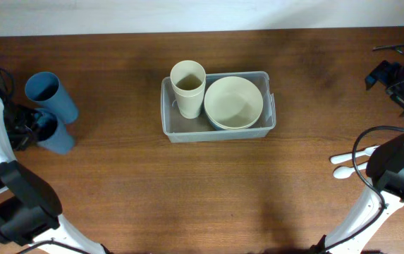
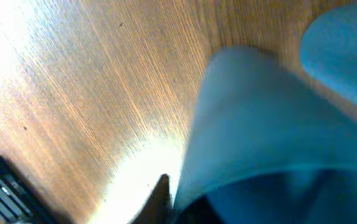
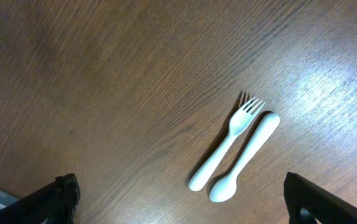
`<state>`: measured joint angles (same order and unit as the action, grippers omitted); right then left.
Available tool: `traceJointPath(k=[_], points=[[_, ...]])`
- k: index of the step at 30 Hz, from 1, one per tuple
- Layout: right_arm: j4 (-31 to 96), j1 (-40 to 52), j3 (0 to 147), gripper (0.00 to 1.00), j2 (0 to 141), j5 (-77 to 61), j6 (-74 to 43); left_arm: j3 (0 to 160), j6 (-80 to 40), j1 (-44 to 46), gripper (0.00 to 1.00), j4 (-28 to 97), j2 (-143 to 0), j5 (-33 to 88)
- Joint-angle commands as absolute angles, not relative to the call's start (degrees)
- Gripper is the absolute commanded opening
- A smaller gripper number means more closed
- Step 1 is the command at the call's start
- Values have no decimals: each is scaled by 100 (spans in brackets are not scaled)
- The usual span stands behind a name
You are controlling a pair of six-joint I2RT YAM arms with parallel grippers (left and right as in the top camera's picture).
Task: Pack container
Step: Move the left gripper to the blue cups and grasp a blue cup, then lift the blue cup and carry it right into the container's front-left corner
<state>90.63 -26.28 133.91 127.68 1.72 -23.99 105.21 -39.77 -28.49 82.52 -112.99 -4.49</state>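
My right gripper (image 3: pixel 179 182) hangs with fingers spread wide over the fork (image 3: pixel 228 140) and spoon (image 3: pixel 247 155) at 4 o'clock, my left gripper (image 1: pixel 32 127) meets a blue cup (image 1: pixel 52 134) at 9 o'clock, its grip too blurred to tell, and the container (image 1: pixel 216 134), just past centre toward 12, holds a cream cup (image 1: pixel 187 88) and bowl (image 1: pixel 233 102).

The overhead view looks straight down on the whole table (image 1: pixel 117 176) from well above. The left wrist view sits very close to a blue cup (image 2: pixel 259 124), which is blurred and fills much of the frame. The right wrist view looks down from higher, its fingers (image 3: pixel 53 199) in the lower corners. It shares a fork (image 3: pixel 228 140) and spoon (image 3: pixel 243 158) with the overhead view's right edge.
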Motion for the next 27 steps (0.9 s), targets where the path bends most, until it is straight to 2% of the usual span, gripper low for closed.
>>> traceJointPath(k=[1,11,18,23,27], points=[[9059,-2665,13367,99,12707,263,-2447,10486,-3964,-2882,2,8267,-11281,-556],[9059,-2665,13367,99,12707,263,-2447,10825,-3894,-2932,2,9164,-11118,-600],[9059,-2665,13367,99,12707,263,-2447,10868,-3345,-2921,2,9651,-10077,-432],[9059,-2665,13367,99,12707,263,-2447,10871,-2231,-2602,2,9201,-8962,482],[9059,-2665,13367,99,12707,263,-2447,10871,-1872,-2071,1,8503,-8182,1299]])
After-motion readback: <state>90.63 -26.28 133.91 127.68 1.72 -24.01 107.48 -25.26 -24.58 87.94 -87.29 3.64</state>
